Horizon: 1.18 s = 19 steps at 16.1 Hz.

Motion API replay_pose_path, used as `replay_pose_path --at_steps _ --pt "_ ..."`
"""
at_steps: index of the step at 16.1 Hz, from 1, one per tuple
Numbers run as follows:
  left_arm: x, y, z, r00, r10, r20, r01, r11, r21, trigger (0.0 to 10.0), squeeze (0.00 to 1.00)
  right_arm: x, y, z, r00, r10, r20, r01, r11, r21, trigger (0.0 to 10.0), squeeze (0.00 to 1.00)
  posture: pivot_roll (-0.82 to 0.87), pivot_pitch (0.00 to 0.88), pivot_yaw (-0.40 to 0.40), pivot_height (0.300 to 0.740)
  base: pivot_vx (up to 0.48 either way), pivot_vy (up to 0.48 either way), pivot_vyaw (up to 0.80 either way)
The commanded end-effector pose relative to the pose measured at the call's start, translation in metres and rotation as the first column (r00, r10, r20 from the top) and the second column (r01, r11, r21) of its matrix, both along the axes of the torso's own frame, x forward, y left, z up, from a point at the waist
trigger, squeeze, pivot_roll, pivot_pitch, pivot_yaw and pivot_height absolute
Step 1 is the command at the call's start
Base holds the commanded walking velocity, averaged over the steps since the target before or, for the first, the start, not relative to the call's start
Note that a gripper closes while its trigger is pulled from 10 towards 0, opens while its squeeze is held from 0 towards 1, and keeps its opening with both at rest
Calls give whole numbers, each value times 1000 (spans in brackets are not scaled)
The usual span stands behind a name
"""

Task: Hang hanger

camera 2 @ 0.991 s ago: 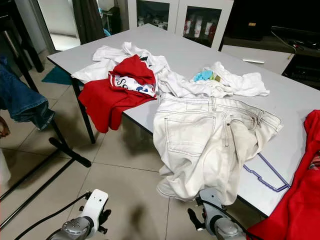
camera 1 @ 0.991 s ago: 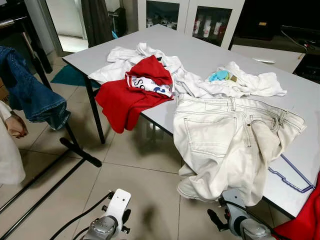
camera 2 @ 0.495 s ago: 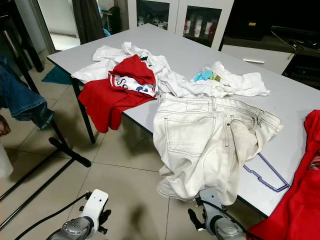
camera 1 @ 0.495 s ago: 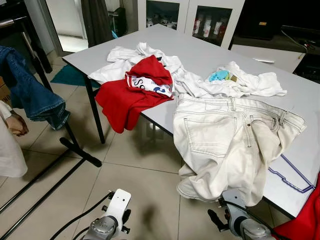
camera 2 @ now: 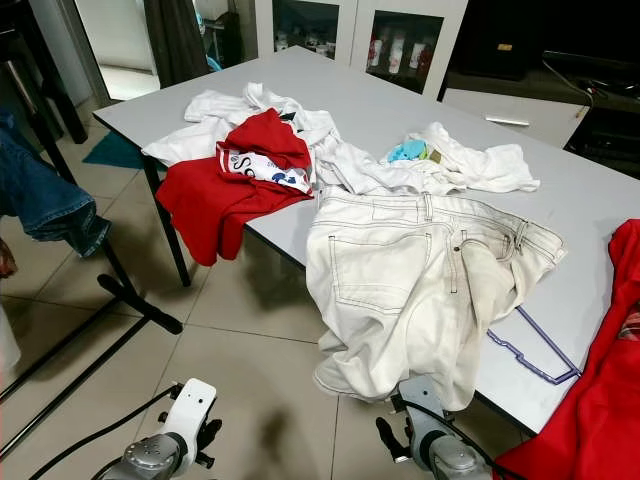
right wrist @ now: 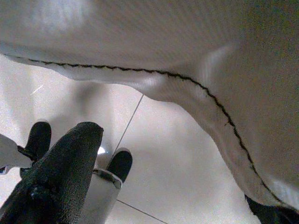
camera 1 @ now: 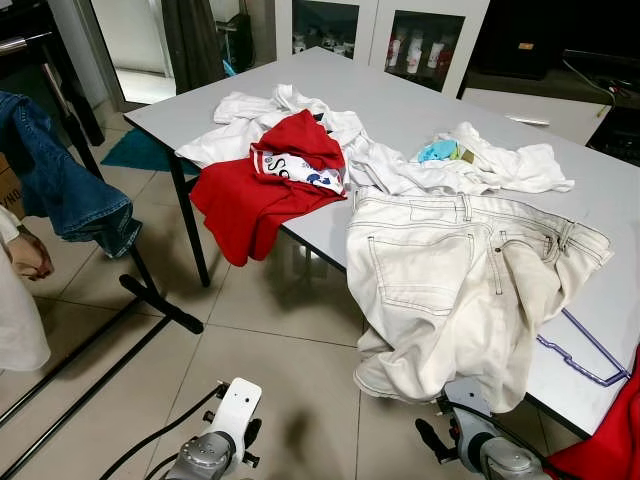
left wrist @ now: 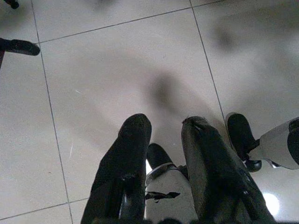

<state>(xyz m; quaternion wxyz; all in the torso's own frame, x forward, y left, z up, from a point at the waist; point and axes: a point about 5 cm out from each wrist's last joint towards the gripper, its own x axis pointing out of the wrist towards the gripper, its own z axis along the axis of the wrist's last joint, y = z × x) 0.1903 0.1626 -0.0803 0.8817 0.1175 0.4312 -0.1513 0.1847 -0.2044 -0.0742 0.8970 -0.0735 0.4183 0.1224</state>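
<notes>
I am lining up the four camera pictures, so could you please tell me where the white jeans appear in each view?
Left eye view: white jeans right of centre, draped over the table edge.
Right eye view: right of centre.
Left wrist view: not in it.
Right wrist view: hem above the floor.
Shared landmark: their dark-stitched hem.

Right pincer [right wrist: 70,182] half-hidden behind white jeans [right wrist: 196,60]; red garment [camera 2: 590,400] cut off at the edge.

Even indoor light, my head views sharp.
Soft shadows and a small glare spot on the floor tiles [left wrist: 117,70]; both wrist views blur up close.
</notes>
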Motion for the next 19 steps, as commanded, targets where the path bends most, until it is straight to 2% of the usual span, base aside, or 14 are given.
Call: replay_pose_path --at_steps 1,19 --pt "2 0 1 1000 -6 4 6 1000 5 10000 0 2 -3 2 1000 -2 11 2 1000 -12 10000 0 -47 0 -37 740 0 0 0" --pt "0 -2 0 1000 -10 -3 11 1000 5 10000 0 1 -2 1 1000 16 9 -16 1000 -21 10000 0 -46 0 -42 740 0 0 0"
